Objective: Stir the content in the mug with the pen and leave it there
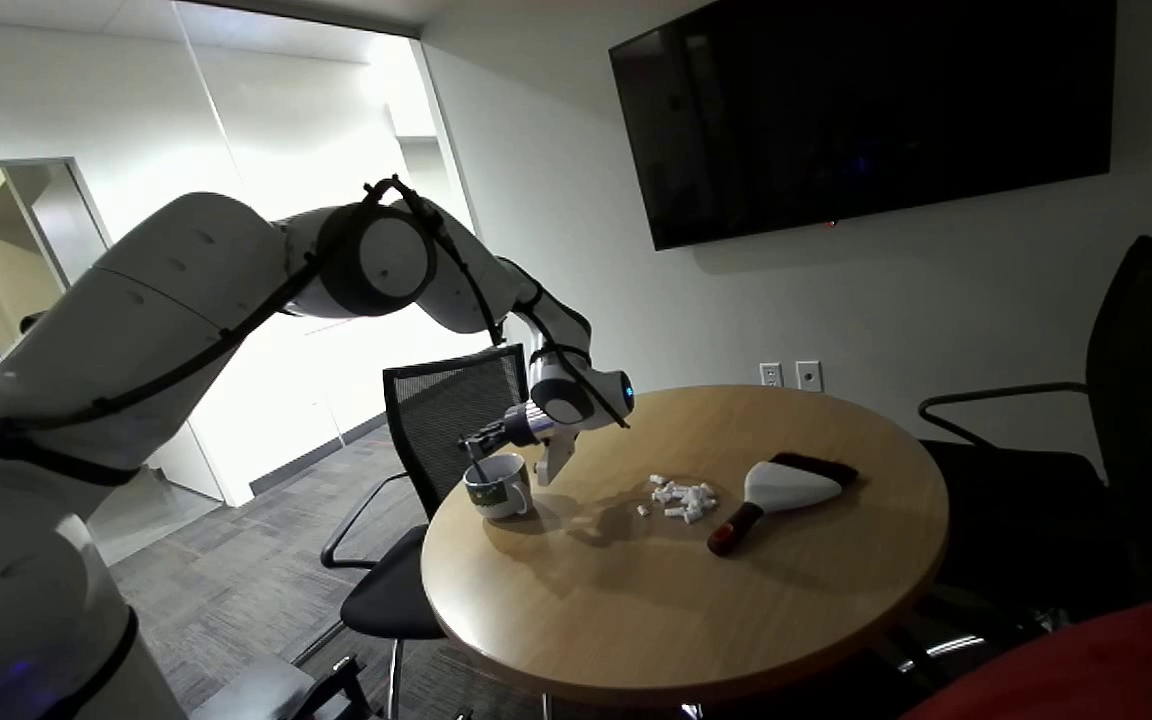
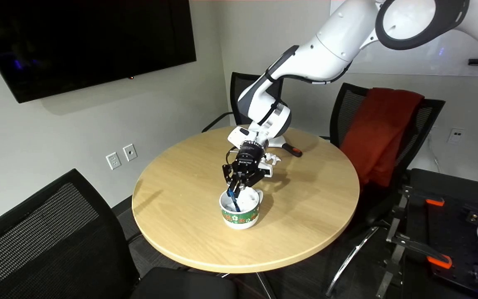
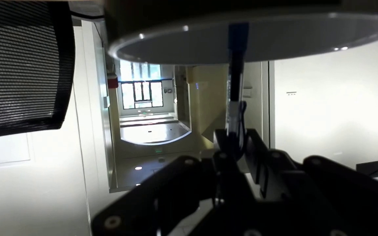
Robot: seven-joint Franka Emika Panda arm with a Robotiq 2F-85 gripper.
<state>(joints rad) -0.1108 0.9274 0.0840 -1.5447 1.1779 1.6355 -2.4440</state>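
Pen (image 3: pixel 236 75), one: clasped in my claw (image 3: pixel 234 141) by one end, presumably so the other is free to stir. Mug (image 2: pixel 244 217), one: upright on the tabletop (image 2: pixel 181 207), the pen's lower end inside it.

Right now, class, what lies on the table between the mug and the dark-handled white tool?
Small white pieces lie between the mug and the white tool in both exterior views.

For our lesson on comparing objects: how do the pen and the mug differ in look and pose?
The pen is slim, with blue and dark parts; the mug is wide and white with a green patterned band. The pen tilts, held by the gripper; the mug stands upright on the table. Neither lies flat.
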